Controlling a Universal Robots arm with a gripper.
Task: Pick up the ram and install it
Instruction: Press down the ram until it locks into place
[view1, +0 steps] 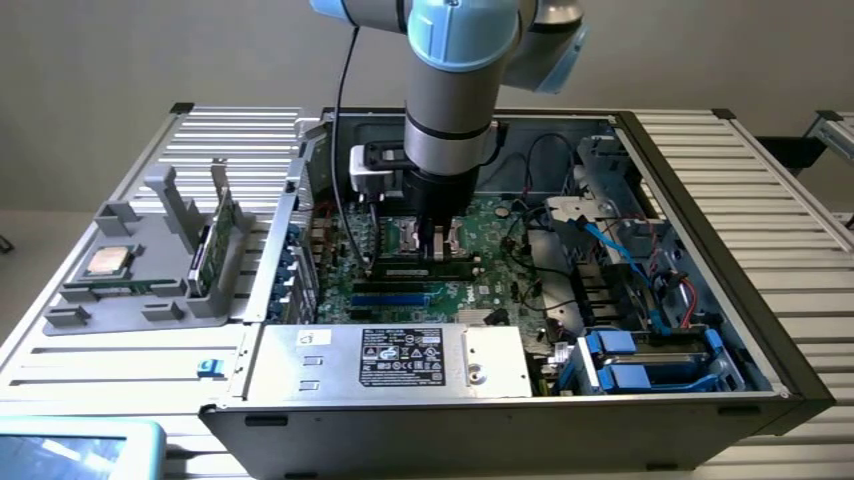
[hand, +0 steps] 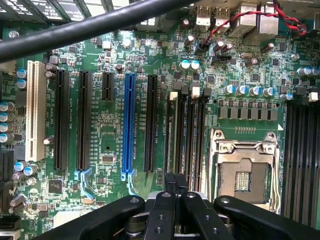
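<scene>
On the exterior view's left, a grey holder (view1: 134, 285) sits on the slatted surface (view1: 774, 200), carrying a square silver-topped chip (view1: 107, 262) and a green card (view1: 214, 245) standing on edge. Just beside it, toward the exterior view's right, is the open computer case (view1: 694, 380), with the motherboard (view1: 501, 275) lying flat at its bottom.

The arm (view1: 451, 90) reaches straight down into the case, and the pincer (view1: 437, 240) is low over the board, next to the empty processor socket (view1: 400, 235). Directly under the pincer lies the ram (view1: 427, 268), a long dark stick running across the board in the slot area (its ends reach out past the pincer on both sides).

In the wrist view, the white slot (hand: 35, 110) comes first, then black slots, then the blue slot (hand: 129, 125), then the narrow memory slots. The ram (hand: 171, 135) stands edge-on in one of these, running straight away from the pincer (hand: 175, 182). The fingers (hand: 170, 181) are pressed close together over the near end of the stick, but the pincer is not pinching the ram, which sits down in line with its slot. Beyond that lies the open socket (hand: 245, 172) with its metal frame, then another bank of dark slots (hand: 300, 160). A black cable (hand: 90, 25) crosses overhead.
</scene>
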